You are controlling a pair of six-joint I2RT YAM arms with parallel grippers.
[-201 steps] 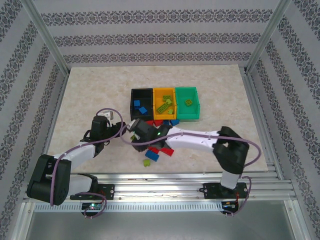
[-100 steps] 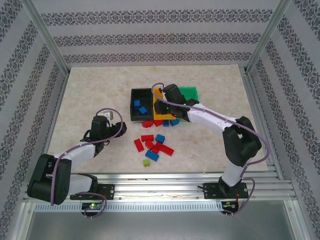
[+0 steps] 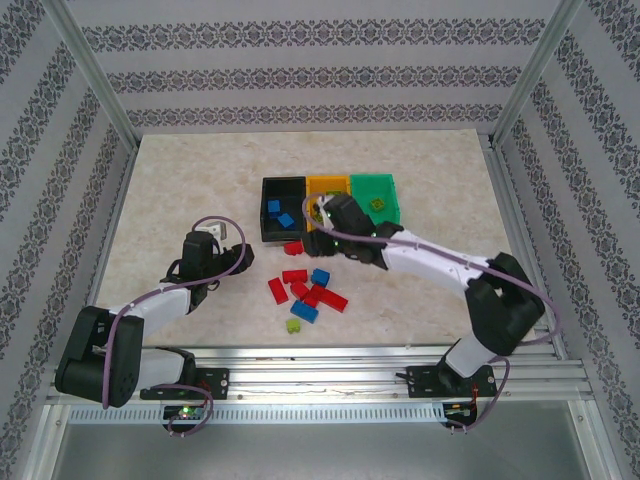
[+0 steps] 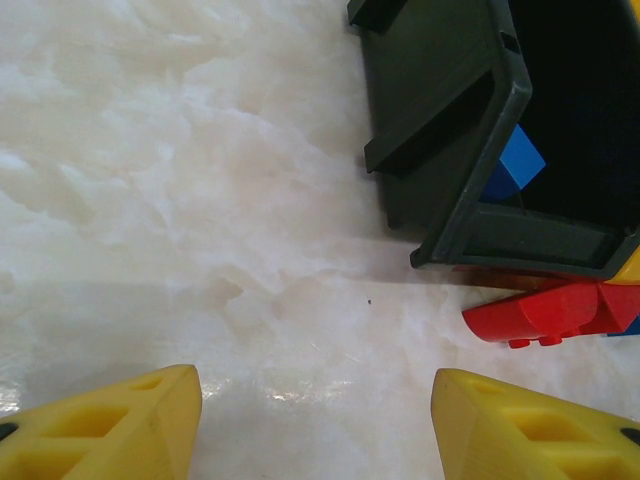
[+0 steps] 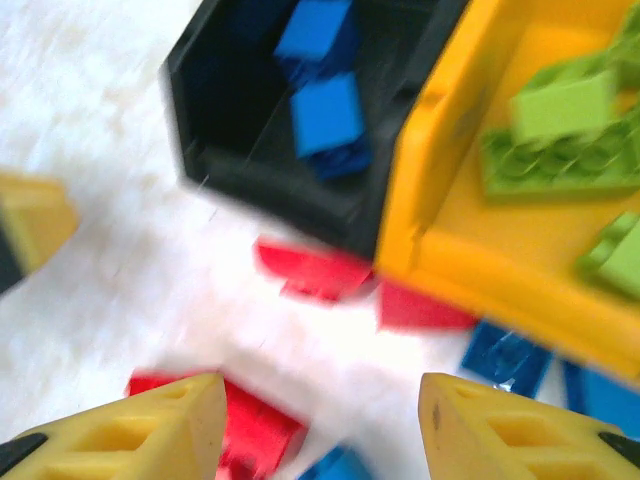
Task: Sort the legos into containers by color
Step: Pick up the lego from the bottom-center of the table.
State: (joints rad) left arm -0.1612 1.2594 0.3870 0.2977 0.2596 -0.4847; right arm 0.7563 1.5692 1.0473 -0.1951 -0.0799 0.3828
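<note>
Three containers stand in a row: a black bin (image 3: 268, 222) holding blue bricks (image 3: 280, 213), a yellow-orange bin (image 3: 326, 183) holding lime green bricks (image 5: 560, 130), and a green bin (image 3: 386, 222) with one green brick (image 3: 377, 205). Loose legos lie in front of them: red (image 3: 294, 276), blue (image 3: 320, 277) and a single lime green one (image 3: 294, 326). My right gripper (image 3: 322, 228) (image 5: 320, 420) hovers open and empty over the table at the front of the black and yellow bins. To the left of the black bin (image 4: 450, 150), my left gripper (image 3: 238, 256) (image 4: 315, 420) is open over bare table.
A red brick (image 4: 550, 310) lies against the black bin's front edge, to the right of the left gripper. More red (image 5: 315, 270) and blue (image 5: 505, 360) bricks lie along the bins' fronts under the right gripper. Metal frame posts and patterned walls ring the marble table (image 3: 180, 180).
The right arm swung from the loose pile up to the yellow bin and now sits at its front edge, its jaws wider than before. The left arm has not moved.
</note>
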